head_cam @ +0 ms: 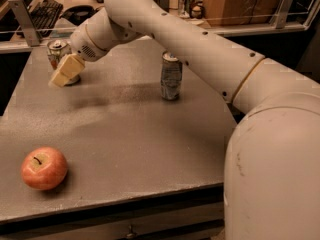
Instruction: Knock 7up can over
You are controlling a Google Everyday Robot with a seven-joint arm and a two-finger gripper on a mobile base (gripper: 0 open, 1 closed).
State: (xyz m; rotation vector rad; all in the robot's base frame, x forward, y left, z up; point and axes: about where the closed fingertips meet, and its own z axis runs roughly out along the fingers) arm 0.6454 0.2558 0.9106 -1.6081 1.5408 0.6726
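7up can [56, 50] is seen upright at the far left of the worktop [135, 134], partly hidden by the pincer [64, 72], whose state cannot be told. A dented silver can [171, 77] and an apple [44, 168] are placed well apart from it.

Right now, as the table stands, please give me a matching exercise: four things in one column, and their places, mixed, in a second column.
Things
1. 7up can
2. silver-grey can
3. apple
4. gripper

Places
A. near left corner of the table
B. far left corner, partly hidden
C. standing alone, far side, towards the middle
D. just in front of the 7up can, low over the table

Pairs: 1-B, 2-C, 3-A, 4-D
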